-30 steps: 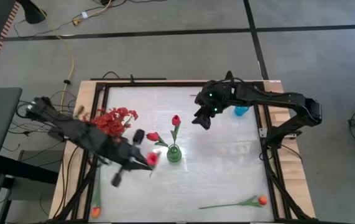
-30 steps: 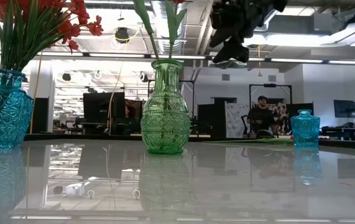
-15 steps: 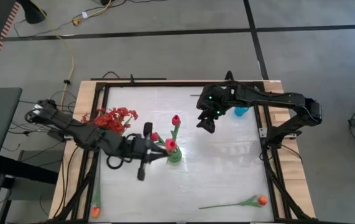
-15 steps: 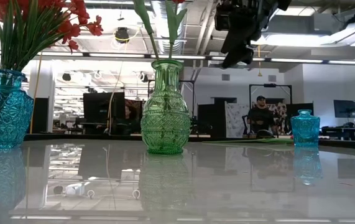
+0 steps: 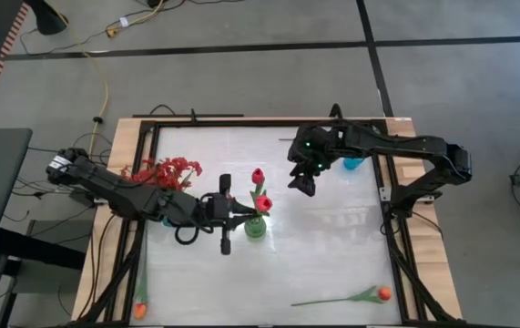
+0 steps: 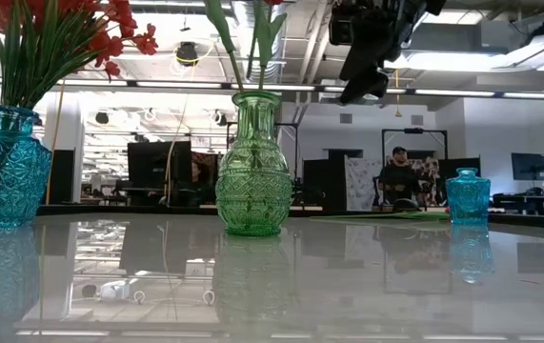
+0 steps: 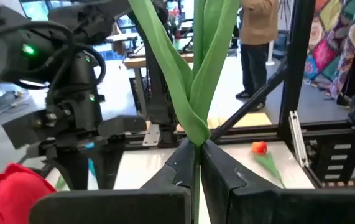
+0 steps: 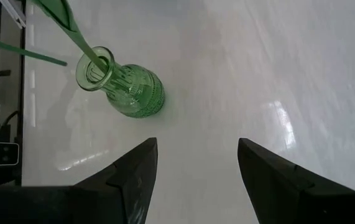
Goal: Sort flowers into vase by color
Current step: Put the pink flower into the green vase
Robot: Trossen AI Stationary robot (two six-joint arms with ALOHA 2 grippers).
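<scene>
Tulip point(image 5: 258, 176) in middle vase point(image 5: 255, 227), spray vase point(image 6: 3, 167) left, small vase point(image 6: 467, 197) right

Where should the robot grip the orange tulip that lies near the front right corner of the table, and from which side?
Grip the orange tulip on its bare green stem, between leaf and stem end. Come straight down from above, fingers across the stem: it lies flat on the table, thin and long, and the bloom looks soft.

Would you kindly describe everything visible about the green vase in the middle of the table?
The green vase is clear green glass with a moulded diamond pattern, a bulbous body, a ribbed narrow neck and a flared rim. It stands upright on the glossy white table, near its centre. Green stems rise from its mouth, carrying red tulips. The left gripper is shut on a stem beside it.
</scene>
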